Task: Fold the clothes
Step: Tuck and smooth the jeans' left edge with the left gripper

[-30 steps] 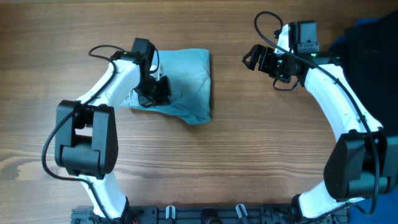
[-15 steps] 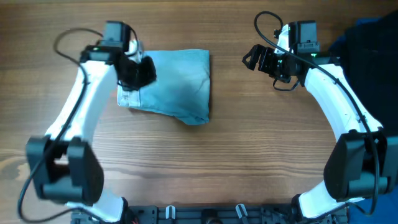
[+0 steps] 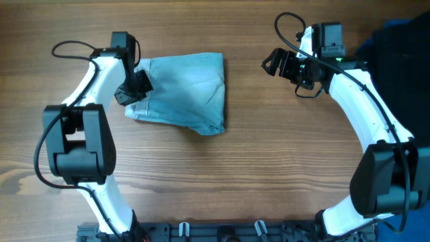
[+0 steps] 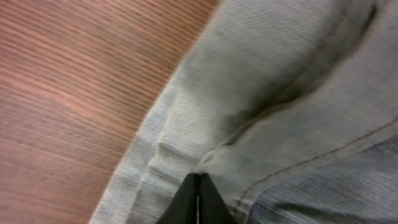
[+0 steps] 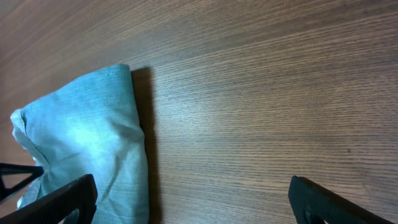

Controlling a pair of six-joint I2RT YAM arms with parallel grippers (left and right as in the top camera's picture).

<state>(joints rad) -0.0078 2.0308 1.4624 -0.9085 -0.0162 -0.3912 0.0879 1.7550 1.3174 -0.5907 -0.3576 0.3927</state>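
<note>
A folded light-blue denim garment [image 3: 185, 91] lies on the wooden table left of centre. My left gripper [image 3: 132, 91] is at the garment's left edge. In the left wrist view its jaws [image 4: 199, 180] are pressed together, with the tips resting on a seam fold of the denim [image 4: 292, 93]. No cloth shows between them. My right gripper [image 3: 275, 64] is open and empty above bare wood, to the right of the garment. In the right wrist view the spread fingers [image 5: 199, 205] frame the table, with the garment [image 5: 81, 137] at the left.
A pile of dark blue clothes [image 3: 403, 47] lies at the table's far right, partly behind the right arm. Bare wood [image 3: 222, 181] covers the front of the table. The arm bases stand at the front edge.
My left gripper has moved from the garment's middle-left to its left edge, swinging out and back. The garment's left side now reaches further left. The right arm has not moved.
</note>
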